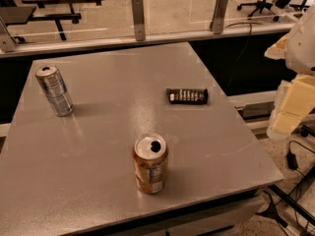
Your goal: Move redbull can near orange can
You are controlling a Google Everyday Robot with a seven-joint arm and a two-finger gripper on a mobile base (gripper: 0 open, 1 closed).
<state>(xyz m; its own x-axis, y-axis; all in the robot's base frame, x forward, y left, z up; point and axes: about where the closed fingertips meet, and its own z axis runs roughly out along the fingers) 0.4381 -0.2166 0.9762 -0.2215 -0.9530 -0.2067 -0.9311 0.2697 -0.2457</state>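
The redbull can (54, 91) is slim and silver-grey with bluish markings. It stands upright at the back left of the grey table (113, 146). The orange can (150, 163) is wider and orange-brown, with an opened silver top and a white label patch. It stands upright near the table's front edge, about mid-width. The two cans are well apart. My gripper (294, 104) shows as pale yellow and white parts at the right edge of the view, beyond the table's right side, far from both cans and holding nothing that I can see.
A dark wrapped snack bar (187, 96) lies flat on the right part of the table. A rail with metal posts (138, 17) runs behind the table. Cables (295, 161) lie on the floor at the right. Office chairs and desks stand in the background.
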